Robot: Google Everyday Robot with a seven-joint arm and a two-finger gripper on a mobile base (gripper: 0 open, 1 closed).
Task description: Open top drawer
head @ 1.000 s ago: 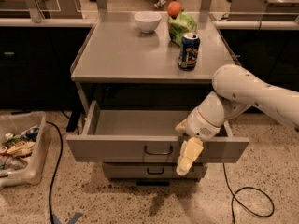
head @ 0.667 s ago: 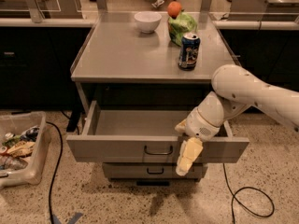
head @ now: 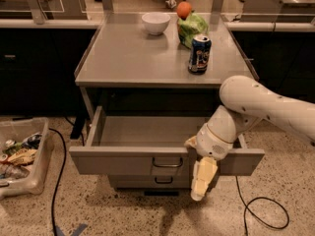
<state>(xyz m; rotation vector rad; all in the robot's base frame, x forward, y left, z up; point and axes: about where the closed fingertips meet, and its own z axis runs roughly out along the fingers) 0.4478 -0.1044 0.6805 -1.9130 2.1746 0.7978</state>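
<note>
The top drawer (head: 118, 162) is a wide grey metal drawer, pulled far out from under the grey table; its inside shows nothing in it. Its small dark wire handle (head: 167, 163) sits at the centre of the front panel. My gripper (head: 202, 181) straddles the drawer's front panel, just right of the handle, with cream fingers (head: 204, 177) pointing down. It is apart from the handle. A narrower grey drawer (head: 147, 182) with a like handle sits shut below.
On the table top (head: 128, 58) stand a white bowl (head: 155, 22), a green bag (head: 194, 27) with an orange (head: 184, 9) behind it, and a blue can (head: 199, 54). A bin of litter (head: 19, 156) stands at left. Cables (head: 266, 215) lie on the floor.
</note>
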